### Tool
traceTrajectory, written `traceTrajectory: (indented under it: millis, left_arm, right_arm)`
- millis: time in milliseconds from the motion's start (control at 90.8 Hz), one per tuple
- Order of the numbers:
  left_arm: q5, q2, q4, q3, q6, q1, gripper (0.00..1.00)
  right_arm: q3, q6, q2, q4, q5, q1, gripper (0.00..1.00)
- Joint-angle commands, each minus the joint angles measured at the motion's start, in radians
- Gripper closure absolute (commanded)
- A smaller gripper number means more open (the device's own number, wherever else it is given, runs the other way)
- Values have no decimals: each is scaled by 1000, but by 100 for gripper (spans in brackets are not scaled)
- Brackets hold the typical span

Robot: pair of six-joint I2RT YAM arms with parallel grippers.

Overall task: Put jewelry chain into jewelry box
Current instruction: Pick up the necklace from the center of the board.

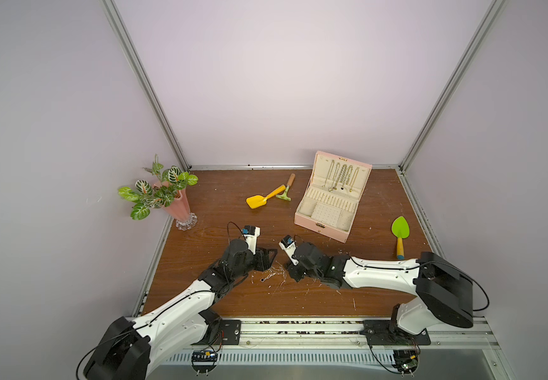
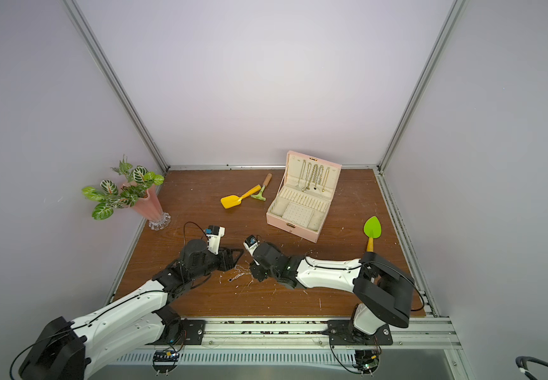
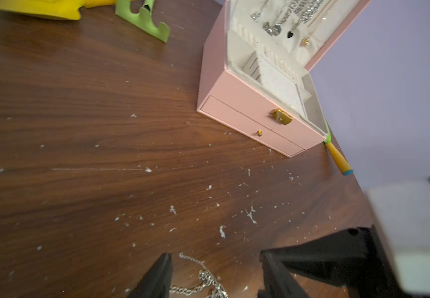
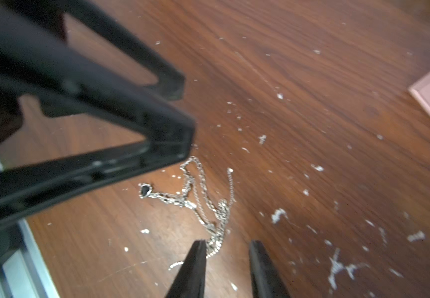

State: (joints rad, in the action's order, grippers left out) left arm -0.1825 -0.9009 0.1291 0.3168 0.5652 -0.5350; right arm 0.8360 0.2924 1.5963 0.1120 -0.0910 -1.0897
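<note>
**Left tool [image 1: 271, 261] and right tool [image 1: 290, 274] flank the jewelry chain [image 1: 274, 273], nothing gripped**

Both top views first. The two tools face each other low over the counter [image 1: 220, 296], near the middle of its front edge. The jewelry chain is a small silver heap right between them. Well apart, toward the far right corner, the jewelry box [image 1: 318, 227] stands open, with necklaces [image 1: 341, 177] hung inside its lid.

Left wrist view now. Jaws are wide apart, and the jewelry chain [image 3: 203, 277] lies loose on the wood between them, pinched by neither side.

Over to the right wrist view. Jaws show a modest gap and hold nothing, though one strand passes behind a finger [image 4: 196, 265], down on the wood. From there the chain stretches lengthwise toward the left tool, with its dark pendant [image 4: 144, 190] at the far end.

My call: the right tool is nearer, and closing on that strand looks like the neat pick. The box lies on its side of the counter too.
</note>
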Motion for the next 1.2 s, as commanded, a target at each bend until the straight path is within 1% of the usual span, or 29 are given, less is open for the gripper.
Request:
traceTrajectory:
  millis: [0,99,187,418,561,749,870,1002,1123,1189]
  left_arm:
    - [20,34,-108,-22,48,95,41]
    - [12,56,-99,-42,63,125,41]
    - [24,70,-105,-48,62,133,41]
    - [20,80,-94,-63,66,145,40]
    - [9,74,-87,-62,64,145,40]
    - [1,72,-84,-65,62,147,40]
    - [6,80,-84,-70,64,147,40]
    - [7,88,-91,-66,63,147,40]
    - [11,98,-104,-63,60,148,40]
    - [13,102,-107,-62,58,148,40]
  right_arm:
    - [49,-215,61,78,148,-6,67]
    - [80,-359,122,132,263,-8,67]
    - [91,-456,165,190,332,-12,66]
    - [124,-595,268,267,433,-12,66]
    - [135,-647,308,249,428,-8,66]
    - [145,-695,326,193,425,14,65]
    - [180,-719,362,126,435,19,65]
    - [187,-724,378,82,460,20,68]
    - [169,-723,378,50,441,21,70]
    - [156,-723,377,40,424,24,75]
